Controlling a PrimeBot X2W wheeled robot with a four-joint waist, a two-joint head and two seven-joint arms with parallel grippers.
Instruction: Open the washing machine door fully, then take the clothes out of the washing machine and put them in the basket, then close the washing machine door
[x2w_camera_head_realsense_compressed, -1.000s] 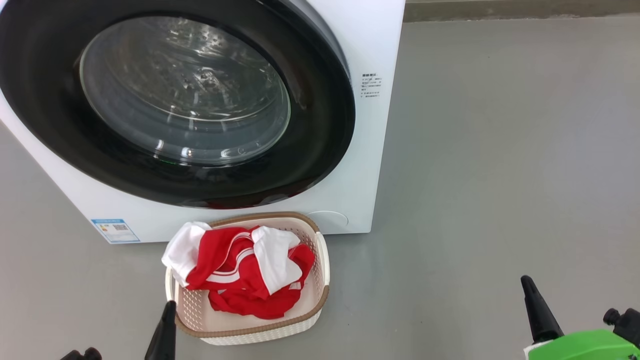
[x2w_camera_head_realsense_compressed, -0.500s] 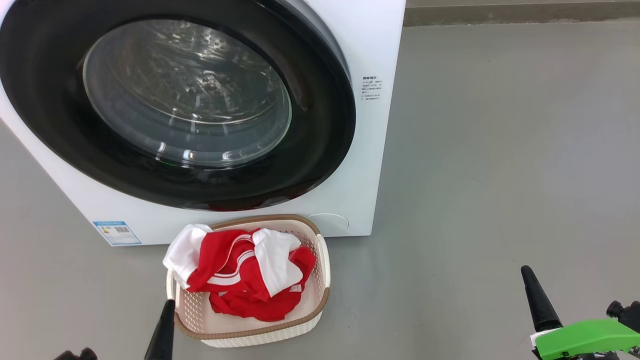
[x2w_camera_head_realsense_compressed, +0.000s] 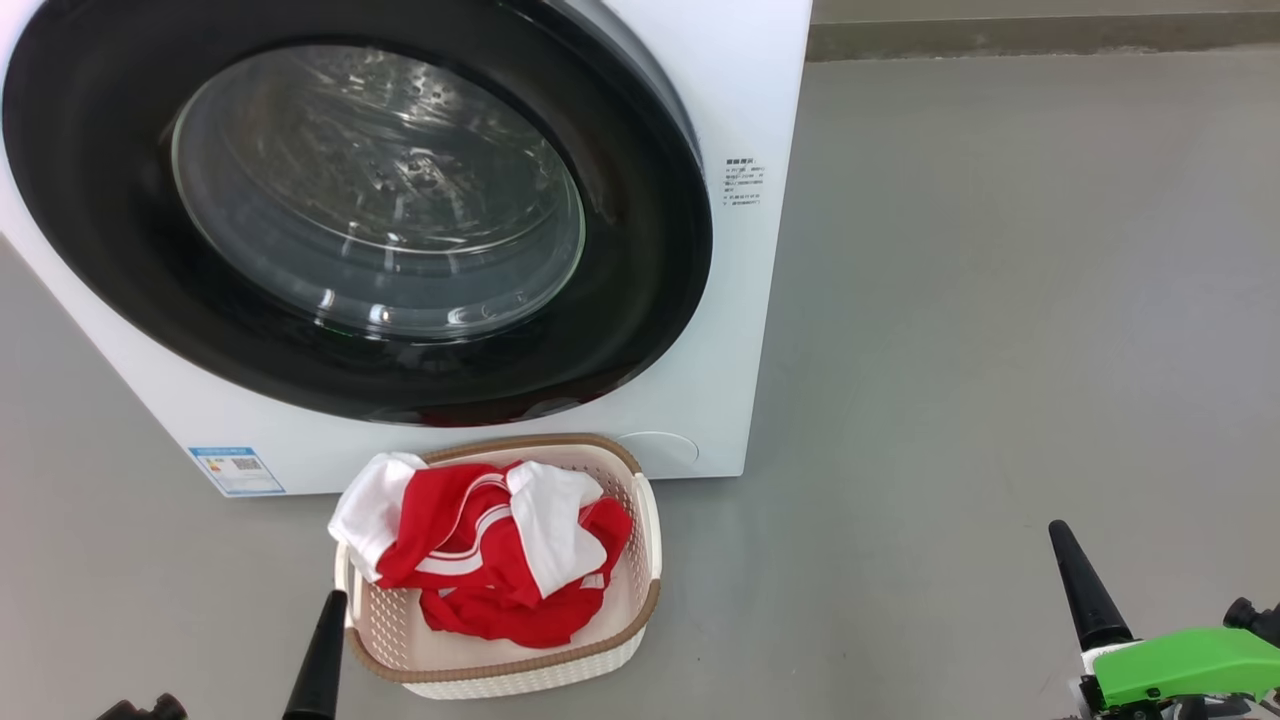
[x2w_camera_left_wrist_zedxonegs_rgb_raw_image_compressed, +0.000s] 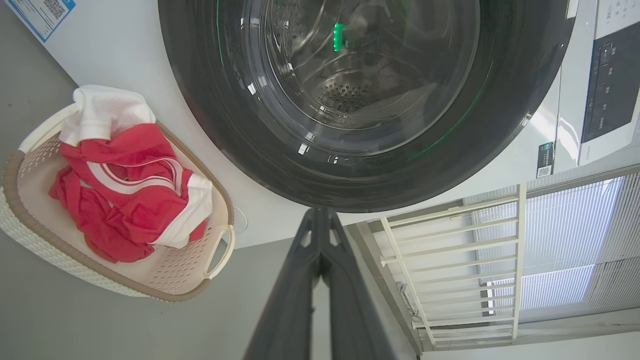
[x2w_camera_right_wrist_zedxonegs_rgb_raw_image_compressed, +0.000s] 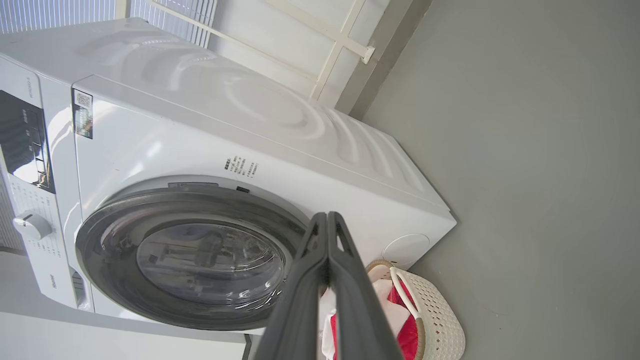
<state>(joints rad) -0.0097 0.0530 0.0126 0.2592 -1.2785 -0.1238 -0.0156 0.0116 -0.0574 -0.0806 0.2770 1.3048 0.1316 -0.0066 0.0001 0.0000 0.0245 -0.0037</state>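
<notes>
The white washing machine (x2w_camera_head_realsense_compressed: 740, 90) stands before me with its black-rimmed round door (x2w_camera_head_realsense_compressed: 360, 215) closed flat against the front. On the floor in front of it sits the cream basket (x2w_camera_head_realsense_compressed: 640, 610) with the red and white clothes (x2w_camera_head_realsense_compressed: 480, 550) heaped inside. My left gripper (x2w_camera_head_realsense_compressed: 328, 615) is shut and empty, its tip beside the basket's near left corner. Out on the bare floor to the right, my right gripper (x2w_camera_head_realsense_compressed: 1060, 545) is shut and empty too. The left wrist view has the door (x2w_camera_left_wrist_zedxonegs_rgb_raw_image_compressed: 360, 100), the basket (x2w_camera_left_wrist_zedxonegs_rgb_raw_image_compressed: 30, 165) and the clothes (x2w_camera_left_wrist_zedxonegs_rgb_raw_image_compressed: 125, 195). Its fingers (x2w_camera_right_wrist_zedxonegs_rgb_raw_image_compressed: 327, 235) pressed together, my right gripper points at the door (x2w_camera_right_wrist_zedxonegs_rgb_raw_image_compressed: 190, 255).
Grey floor (x2w_camera_head_realsense_compressed: 1000, 300) spreads wide to the right of the machine. A low wall base (x2w_camera_head_realsense_compressed: 1040, 30) runs along the far edge. A white railing and blinds (x2w_camera_left_wrist_zedxonegs_rgb_raw_image_compressed: 500, 250) appear in the left wrist view. The machine's control panel (x2w_camera_right_wrist_zedxonegs_rgb_raw_image_compressed: 25, 140) has a knob below it.
The head view has drifted slightly, so the machine and basket sit a little lower. My right gripper has risen a little in view and my left has risen slightly; both stayed shut.
</notes>
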